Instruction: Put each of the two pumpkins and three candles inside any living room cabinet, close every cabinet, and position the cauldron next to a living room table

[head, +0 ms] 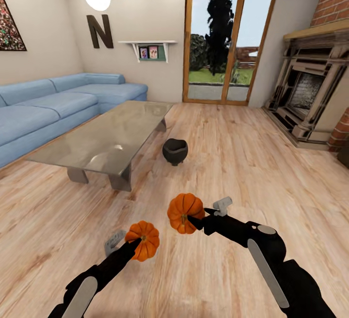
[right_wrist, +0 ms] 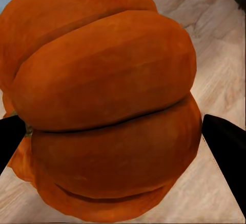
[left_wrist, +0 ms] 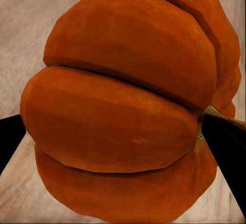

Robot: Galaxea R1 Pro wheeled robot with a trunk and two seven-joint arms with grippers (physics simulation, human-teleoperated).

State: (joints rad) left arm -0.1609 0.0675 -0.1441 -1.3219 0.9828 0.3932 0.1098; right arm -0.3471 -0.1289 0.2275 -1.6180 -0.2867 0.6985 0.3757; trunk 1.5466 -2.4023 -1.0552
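Orange ribbed pumpkins (head: 143, 246), black cauldron (head: 174, 151), blue sofa (head: 58, 104)

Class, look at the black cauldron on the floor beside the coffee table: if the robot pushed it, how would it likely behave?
The cauldron looks rigid, so it should hold its shape. Its wide bowl over a small base suggests it may tip or rock. On the smooth wood floor it would probably slide.

Both arms fwd; left gripper (head: 137, 243) & right gripper (head: 193, 221) each clamp a pumpkin.
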